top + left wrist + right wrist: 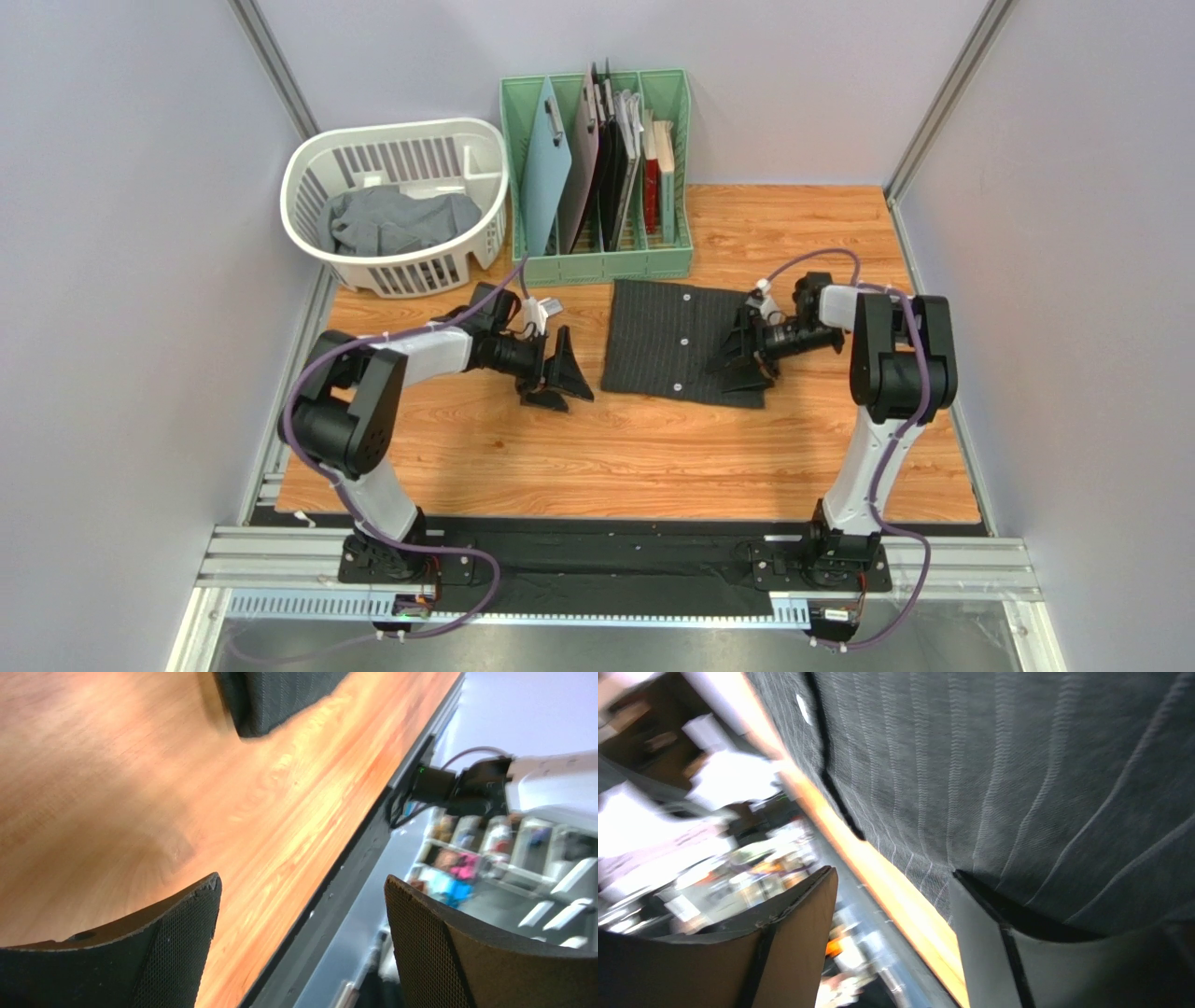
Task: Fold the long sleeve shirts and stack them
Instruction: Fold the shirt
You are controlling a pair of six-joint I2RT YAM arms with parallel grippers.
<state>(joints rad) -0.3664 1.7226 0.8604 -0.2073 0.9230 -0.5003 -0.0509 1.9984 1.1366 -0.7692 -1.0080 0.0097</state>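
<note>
Right gripper (745,360), jaws spread wide, sits at the right edge of the black pinstriped shirt (671,340). This shirt lies folded flat mid-table, slightly longer left to right, button row running far to near. Left gripper (563,373), also spread, hangs just left of it. Grey shirt (400,217) lies crumpled in the white laundry basket (397,136), far left.

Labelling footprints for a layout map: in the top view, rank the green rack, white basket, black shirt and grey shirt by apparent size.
Largest: green rack and white basket, too alike to rank.
Then the black shirt.
Smallest: the grey shirt, partly hidden inside the basket.
</note>
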